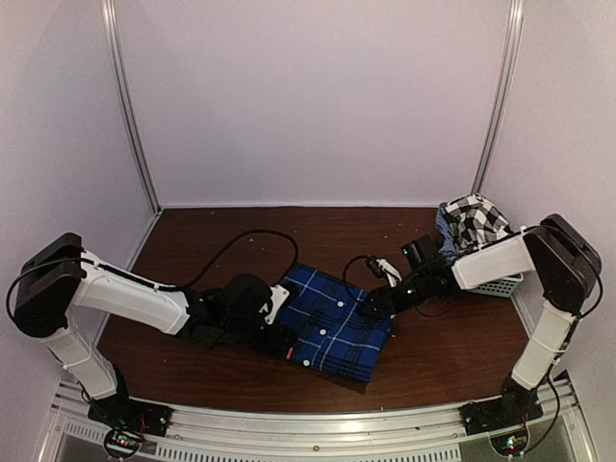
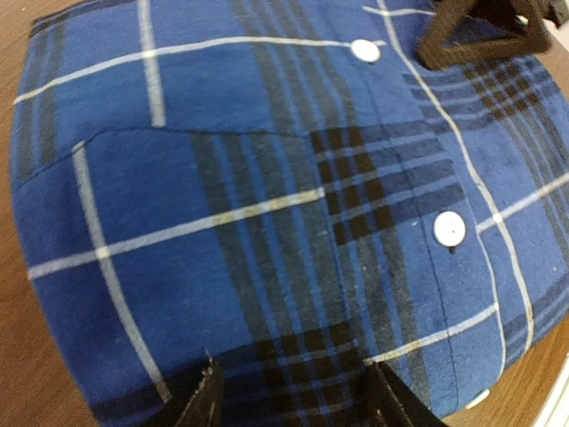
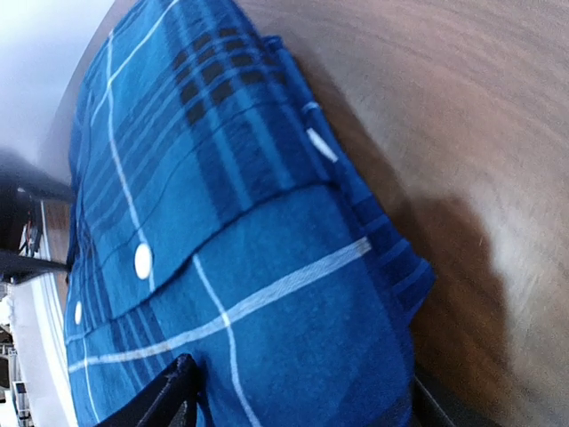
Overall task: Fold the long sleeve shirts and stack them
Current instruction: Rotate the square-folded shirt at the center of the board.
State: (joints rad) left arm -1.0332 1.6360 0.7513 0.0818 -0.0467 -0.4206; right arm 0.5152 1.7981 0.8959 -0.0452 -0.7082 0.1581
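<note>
The royal-blue plaid shirt point(image 1: 334, 325) lies folded into a compact rectangle at the table's middle. My left gripper point(image 1: 281, 325) rests over its left edge. In the left wrist view the gripper point(image 2: 293, 405) has its fingers point(image 2: 200, 402) spread apart on the cloth point(image 2: 267, 205), with white buttons showing. My right gripper point(image 1: 372, 306) is at the shirt's far right corner. In the right wrist view the gripper point(image 3: 298, 411) is open wide, with the folded cloth point(image 3: 267, 267) lying between its fingers. The black-and-white checked shirt point(image 1: 475, 220) is bunched in the basket.
A pale mesh basket point(image 1: 502, 284) stands at the right edge behind my right arm. Black cables point(image 1: 245, 239) loop over the brown table point(image 1: 192, 231). White walls close in the back and the sides.
</note>
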